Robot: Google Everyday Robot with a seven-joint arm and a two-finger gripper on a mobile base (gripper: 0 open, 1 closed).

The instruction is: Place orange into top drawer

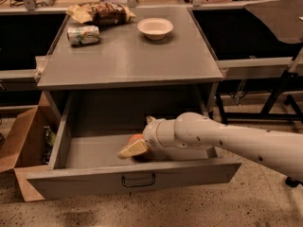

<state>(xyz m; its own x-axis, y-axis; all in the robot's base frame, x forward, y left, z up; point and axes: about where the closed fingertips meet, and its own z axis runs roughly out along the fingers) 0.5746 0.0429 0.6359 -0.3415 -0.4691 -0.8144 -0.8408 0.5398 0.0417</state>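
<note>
Tool (pixel 135 146) sits low inside the open top drawer (pixel 94 181); whether it grips cannot be told. Bare drawer floor spreads leftward, the orange (pixel 136 137) touches the tool mid-drawer, and the arm (pixel 227 141) crowds the right wall.

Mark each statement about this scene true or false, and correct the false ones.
1. The drawer is pulled open. True.
2. The bowl stands on the table. True.
3. The tool hovers over the table. False: it is down inside the drawer, right at the orange.
4. The can stands upright. False: it lies on its side on the table.
5. The orange is in the bowl. False: it is inside the drawer, and the bowl holds nothing that shows.
</note>
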